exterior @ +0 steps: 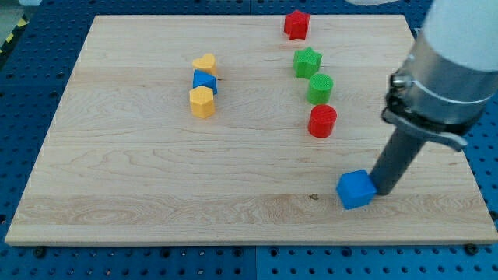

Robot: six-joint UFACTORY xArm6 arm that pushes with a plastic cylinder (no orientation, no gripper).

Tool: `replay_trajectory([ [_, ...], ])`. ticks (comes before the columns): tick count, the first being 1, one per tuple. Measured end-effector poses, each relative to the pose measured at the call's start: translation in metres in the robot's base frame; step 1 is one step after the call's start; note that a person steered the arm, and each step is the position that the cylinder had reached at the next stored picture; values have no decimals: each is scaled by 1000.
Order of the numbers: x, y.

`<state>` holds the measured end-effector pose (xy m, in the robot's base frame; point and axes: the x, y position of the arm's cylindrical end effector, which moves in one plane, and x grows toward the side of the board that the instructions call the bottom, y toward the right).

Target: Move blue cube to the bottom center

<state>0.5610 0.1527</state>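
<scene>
The blue cube (355, 189) lies on the wooden board (156, 187) at the view's lower right. My tip (382, 190) stands right against the cube's right side, touching it. The dark rod rises from there up to the arm's grey and white body at the view's right edge.
A red star (296, 24), a green star (307, 62), a green cylinder (320, 89) and a red cylinder (322, 121) run in a line down the view's upper right. At upper left a yellow heart (205, 64), a small blue block (205, 81) and a yellow hexagon (201, 102) sit close together in a row.
</scene>
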Motion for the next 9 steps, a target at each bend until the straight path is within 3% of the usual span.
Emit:
replay_trajectory([
  [6, 25, -21],
  [9, 28, -122],
])
